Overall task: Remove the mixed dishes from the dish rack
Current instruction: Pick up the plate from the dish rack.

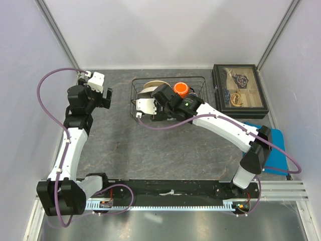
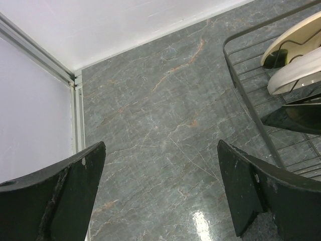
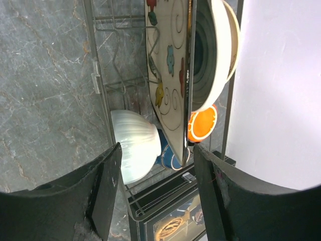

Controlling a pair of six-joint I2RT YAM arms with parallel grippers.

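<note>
The dish rack [image 1: 200,79] stands at the back middle of the table. In it I see the orange cup [image 1: 181,90] and a round pale plate [image 1: 152,86]. My right gripper [image 1: 150,106] hangs over the rack's front left, open and empty. Its wrist view shows the gripper [image 3: 158,175] with the white bowl [image 3: 133,145], the dark blue mug [image 3: 168,153], the flowered square plate [image 3: 168,65], a cream bowl [image 3: 218,55] and the orange cup [image 3: 203,123] beyond its jaws. My left gripper [image 1: 106,96] is open and empty over bare table left of the rack [image 2: 251,100].
A black glass-lidded box of trinkets [image 1: 238,88] stands just right of the rack and shows in the right wrist view [image 3: 175,221]. A blue cloth [image 1: 275,145] lies at the right edge. White walls close the back and sides.
</note>
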